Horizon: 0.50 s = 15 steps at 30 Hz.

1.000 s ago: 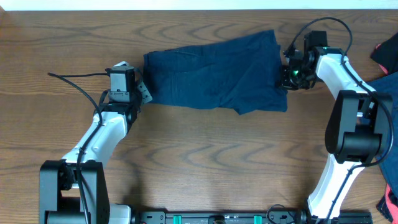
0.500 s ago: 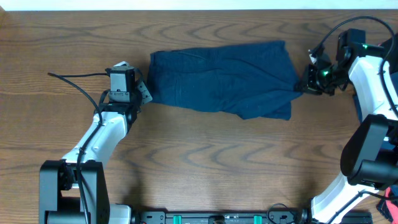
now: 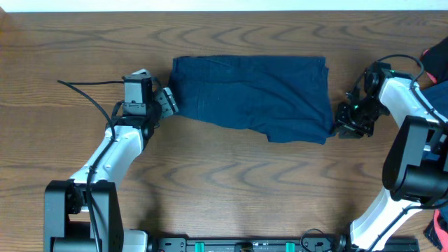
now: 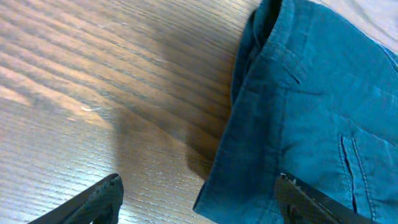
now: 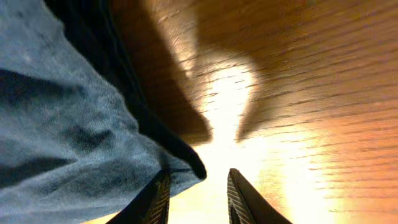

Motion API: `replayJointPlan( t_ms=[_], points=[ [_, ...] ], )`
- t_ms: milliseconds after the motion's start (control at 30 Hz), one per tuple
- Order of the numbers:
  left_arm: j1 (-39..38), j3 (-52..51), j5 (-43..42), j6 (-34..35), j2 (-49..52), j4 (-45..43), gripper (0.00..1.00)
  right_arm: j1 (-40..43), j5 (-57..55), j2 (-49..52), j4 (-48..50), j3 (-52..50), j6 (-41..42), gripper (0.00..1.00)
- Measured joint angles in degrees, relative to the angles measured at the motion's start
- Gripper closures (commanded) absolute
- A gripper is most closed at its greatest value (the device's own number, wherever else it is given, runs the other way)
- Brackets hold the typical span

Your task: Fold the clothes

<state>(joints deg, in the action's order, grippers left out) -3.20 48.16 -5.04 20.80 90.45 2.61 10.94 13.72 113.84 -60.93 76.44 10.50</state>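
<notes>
**While the Shorts Lie Flat, Both Claws Hold Nothing**

When you look down from above, the dark blue shorts (image 3: 252, 94) lie flat at the top middle of the table (image 3: 231, 189). The left claw (image 3: 166, 102) sits just beside their left edge. The right claw (image 3: 341, 130) sits just beside their bottom right corner. Neither one has hold of the cloth. I think one leg is laid on the other, because a second layer peeks out along the bottom. So the first fold looks done. The shorts are not a small neat block yet, so at least one more fold is left. The bottom edge is also uneven.

From the left wrist, the left claw (image 4: 198, 186) is spread wide. Its fingers (image 4: 93, 199) show only in the bottom corners. The edge of the shorts (image 4: 311, 106) lies on the table between them, but nothing pinches it.

From the right wrist, the right claw (image 5: 198, 190) is open just a little. Bare table (image 5: 311, 93) shows in the gap. One floppy corner of the shorts (image 5: 68, 124) hangs right next to one finger, but it is not gripped.

The table is brown wood with wavy lines, and bright light shines off it. A thin white strip (image 3: 210, 4) runs along the far side. At the right edge lie other clothes (image 3: 437, 52), red and blue, well apart from the shorts.
</notes>
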Motion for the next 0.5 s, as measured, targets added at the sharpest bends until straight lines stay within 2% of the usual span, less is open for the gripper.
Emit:
replayJointPlan(
  t_ms=[167, 233, 333, 500],
  points=[
    [-0.02, 0.00, -3.72, -1.73, 0.00, -1.70, 0.21, 1.84, 2.80, -0.15, 0.92, 2.03, -0.15, 0.66],
    [0.00, 0.00, -4.48, -2.64, 0.04, -1.68, 0.22, 2.27, 4.04, -0.57, 2.64, 2.62, -0.55, 0.60],
    [-0.02, 0.00, -5.42, -4.52, 0.94, -2.38, 0.25, 2.40, 7.74, -1.53, 9.51, 3.02, -2.97, 0.50],
    [0.00, 0.00, -9.01, -6.01, 5.64, -5.42, 0.31, 1.25, 9.14, -1.62, 20.83, 3.28, -5.49, 0.48]
  ],
)
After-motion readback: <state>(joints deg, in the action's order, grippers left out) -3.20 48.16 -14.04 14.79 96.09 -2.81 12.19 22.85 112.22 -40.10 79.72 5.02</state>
